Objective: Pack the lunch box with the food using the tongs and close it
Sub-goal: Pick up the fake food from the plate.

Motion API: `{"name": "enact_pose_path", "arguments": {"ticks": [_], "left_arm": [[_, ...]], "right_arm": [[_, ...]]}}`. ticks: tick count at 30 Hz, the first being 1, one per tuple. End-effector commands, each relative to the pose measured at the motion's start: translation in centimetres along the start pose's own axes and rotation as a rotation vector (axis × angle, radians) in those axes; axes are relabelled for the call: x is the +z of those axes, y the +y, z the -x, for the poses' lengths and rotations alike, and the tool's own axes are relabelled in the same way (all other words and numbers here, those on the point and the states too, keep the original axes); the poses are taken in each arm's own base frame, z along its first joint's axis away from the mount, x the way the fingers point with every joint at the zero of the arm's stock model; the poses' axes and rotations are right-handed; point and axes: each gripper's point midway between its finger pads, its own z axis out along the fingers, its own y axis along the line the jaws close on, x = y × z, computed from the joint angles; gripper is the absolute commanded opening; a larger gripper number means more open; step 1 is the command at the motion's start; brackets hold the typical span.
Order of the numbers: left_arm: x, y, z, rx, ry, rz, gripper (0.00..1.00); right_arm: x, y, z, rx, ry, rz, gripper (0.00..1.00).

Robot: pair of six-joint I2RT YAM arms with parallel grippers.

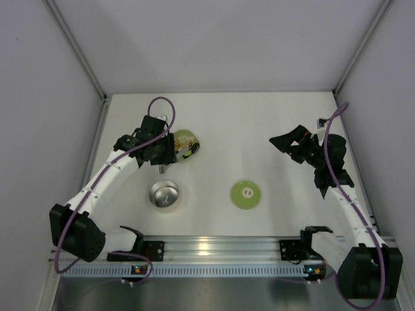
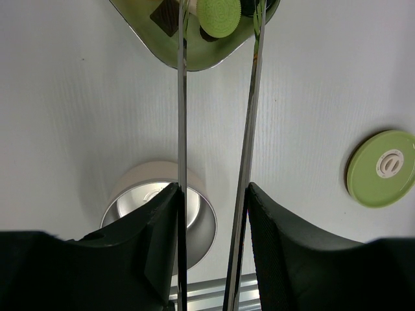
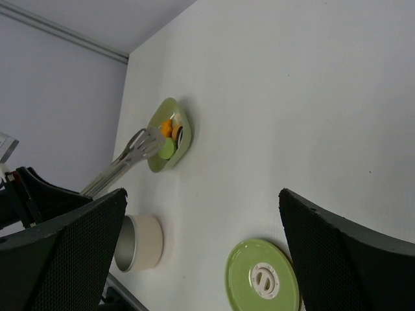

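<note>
We are clamping the tongs (image 3: 141, 146) in the left gripper (image 2: 214, 193), tips at the food (image 2: 219, 16) in the green dish (image 1: 189, 137) beyond the lunch box (image 1: 165, 195). The lid (image 1: 246, 195) is lying to its right; our right gripper (image 3: 202, 197) is standing wide open.

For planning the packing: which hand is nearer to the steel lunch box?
Left. The left hand, holding the tongs, is almost over the lunch box; the right hand is far off, beyond the lid.
</note>
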Motion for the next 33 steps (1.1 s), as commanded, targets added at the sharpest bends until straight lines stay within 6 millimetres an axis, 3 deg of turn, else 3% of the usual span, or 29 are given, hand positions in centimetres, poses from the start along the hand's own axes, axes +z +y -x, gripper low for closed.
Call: {"name": "enact_pose_path", "arguments": {"ticks": [1,19,33], "left_arm": [[-0.3,-0.3,-0.2,0.019,-0.008,-0.019,0.49],[1.1,-0.1,-1.3,0.025,0.019,0.018,0.48],[0.8,0.1,-0.9,0.03,0.002,0.034,0.29]], "right_arm": [[0.3,1.0,1.2,-0.04,-0.047,0.039,1.0],[0.6,0.4,0.7,-0.035,-0.035,0.032,1.0],[0.6,0.3,0.6,-0.033,-0.034,0.034,0.99]]}}
